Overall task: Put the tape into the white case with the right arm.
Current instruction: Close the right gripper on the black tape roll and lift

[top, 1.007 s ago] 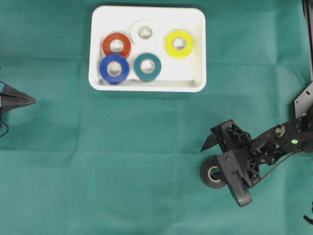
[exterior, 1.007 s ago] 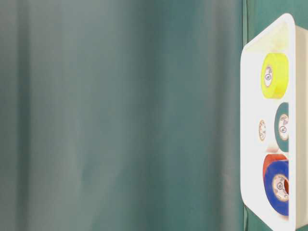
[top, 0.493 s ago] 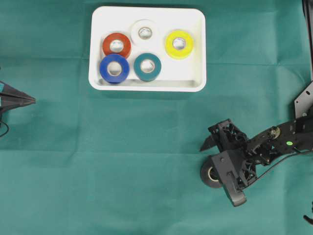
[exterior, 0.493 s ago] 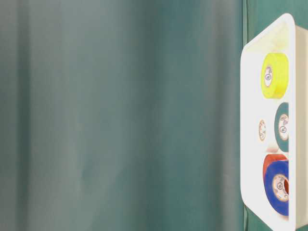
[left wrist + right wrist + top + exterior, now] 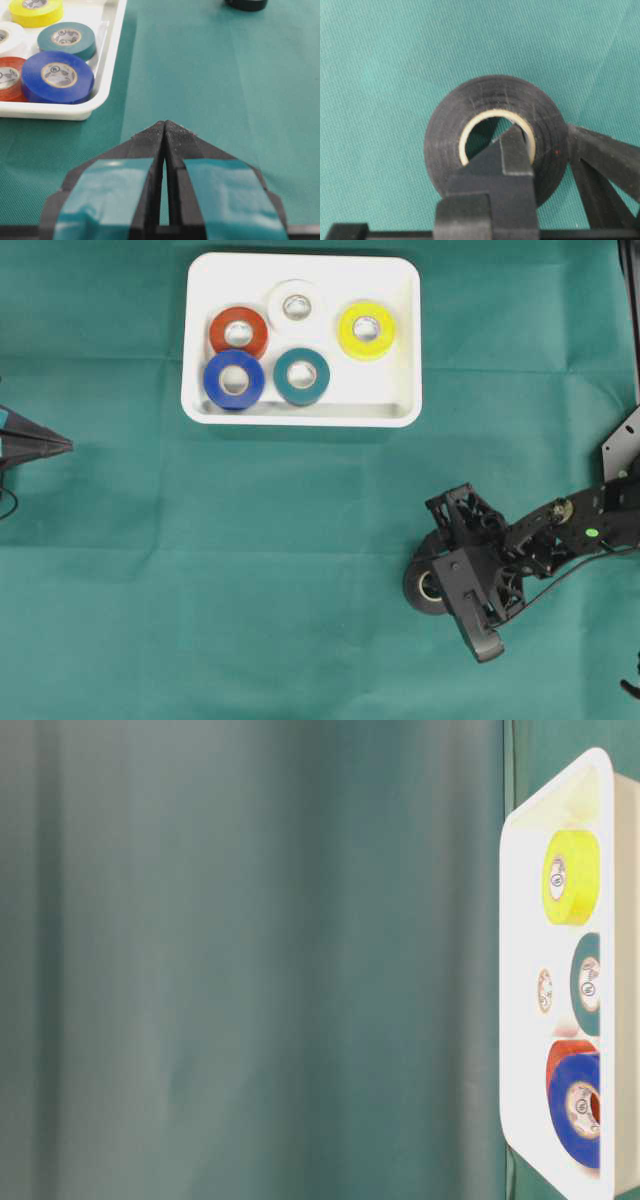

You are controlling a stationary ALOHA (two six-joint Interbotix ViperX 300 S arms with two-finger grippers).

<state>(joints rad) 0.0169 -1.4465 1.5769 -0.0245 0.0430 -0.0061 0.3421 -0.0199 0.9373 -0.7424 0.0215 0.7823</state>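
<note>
A black tape point(image 5: 418, 587) lies on the green cloth at the lower right, well below the white case point(image 5: 300, 418). My right gripper point(image 5: 437, 562) is shut on the roll's wall. In the right wrist view one finger point(image 5: 512, 145) sits inside the tape's point(image 5: 450, 125) cream core and the other finger point(image 5: 592, 150) presses its outer side. My left gripper point(image 5: 60, 445) rests at the far left edge, shut and empty, its tips point(image 5: 165, 124) touching. The left wrist view catches the tape point(image 5: 246, 4) at its top edge.
The white case point(image 5: 107, 50) holds several tape rolls: red point(image 5: 238, 332), white point(image 5: 295, 306), yellow point(image 5: 366, 330), blue point(image 5: 234, 379) and teal point(image 5: 302, 376). The table-level view shows the case point(image 5: 515, 970) on edge at the right. Green cloth point(image 5: 300, 560) covers the table.
My right gripper has gone from open to shut on the black tape's wall. The roll slid slightly left as the fingers came together. The left arm stayed still.
</note>
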